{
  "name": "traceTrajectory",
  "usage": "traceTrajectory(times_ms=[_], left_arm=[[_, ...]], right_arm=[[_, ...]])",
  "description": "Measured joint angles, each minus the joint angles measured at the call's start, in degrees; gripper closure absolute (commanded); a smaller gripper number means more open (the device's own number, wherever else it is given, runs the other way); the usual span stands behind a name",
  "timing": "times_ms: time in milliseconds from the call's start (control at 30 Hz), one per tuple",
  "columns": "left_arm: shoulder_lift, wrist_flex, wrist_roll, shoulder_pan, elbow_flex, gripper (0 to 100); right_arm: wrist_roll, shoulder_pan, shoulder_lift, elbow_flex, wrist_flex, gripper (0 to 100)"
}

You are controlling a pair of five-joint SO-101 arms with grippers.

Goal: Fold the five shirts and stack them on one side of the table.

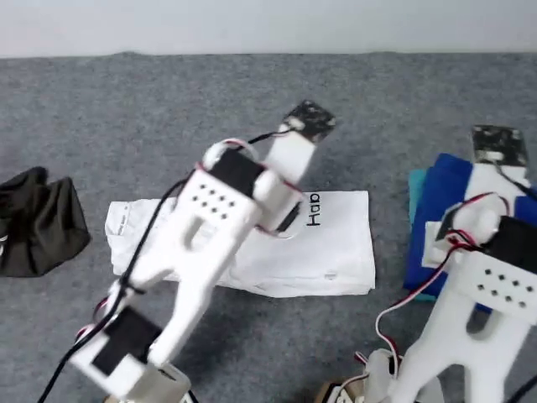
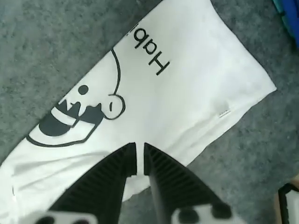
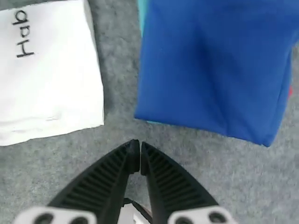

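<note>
Left pincer (image 2: 140,150) and right pincer (image 3: 140,148) pressed together over grey carpeted table (image 1: 168,101); pale wall (image 1: 268,25) behind.

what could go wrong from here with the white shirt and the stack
1. The left gripper hangs over the folded white shirt with jaws shut; pinching only the top layer could pull the fold open.
2. The blue shirt lies offset on the teal shirt, so another shirt on top may sit crooked or slide.
</note>
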Motion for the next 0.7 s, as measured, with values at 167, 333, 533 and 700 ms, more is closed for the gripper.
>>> traceTrajectory(times_ms=[167, 333, 533, 700], left_arm=[[4.7, 4.9, -0.1, -4.6, -11.1, 95], [0.0, 5.2, -1.4, -16.0, -9.8, 94], [-13.0, 5.4, -10.5, -29.6, -0.8, 94], [-17.5, 5.5, -18.1, -44.3, 1.8, 93]], right_arm=[[0.0, -4.7, 0.9, 1.0, 0.0, 97.9], [0.0, -13.2, 5.5, 1.1, 0.0, 97.9], [-2.5, -20.3, 15.1, 1.1, -2.1, 90.3], [-5.2, -22.8, 26.2, 1.1, -8.4, 74.8]])
